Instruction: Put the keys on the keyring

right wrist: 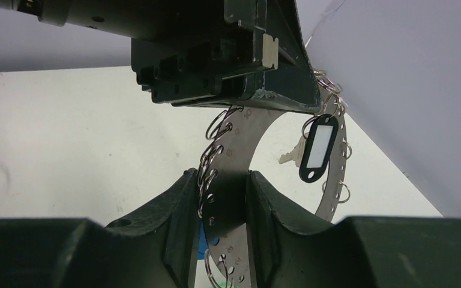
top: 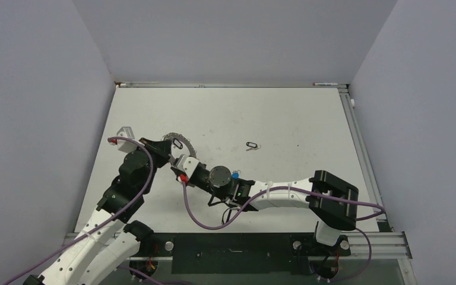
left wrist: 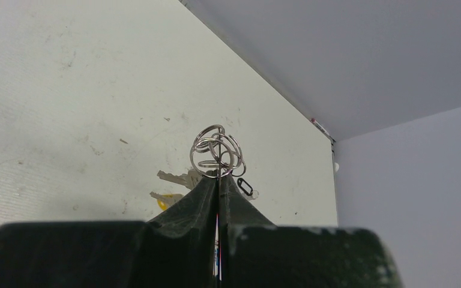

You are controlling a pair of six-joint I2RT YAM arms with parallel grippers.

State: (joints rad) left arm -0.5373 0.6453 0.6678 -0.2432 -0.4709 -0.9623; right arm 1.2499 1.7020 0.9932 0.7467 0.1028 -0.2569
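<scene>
The left gripper (left wrist: 218, 180) is pinching the keyring (right wrist: 240, 138) while the right gripper (right wrist: 221, 178) is straddling its band, grip unclear

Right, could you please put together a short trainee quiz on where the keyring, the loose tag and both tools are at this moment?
1. True or false: the left tool is shut on the keyring.
2. What lies alone on the table, apart from both arms? A) a black key tag B) a red key C) a screwdriver
3. In the right wrist view, what stands between the fingers of the right tool?
Key: 1 true; 2 A; 3 the keyring's flat band.
</scene>
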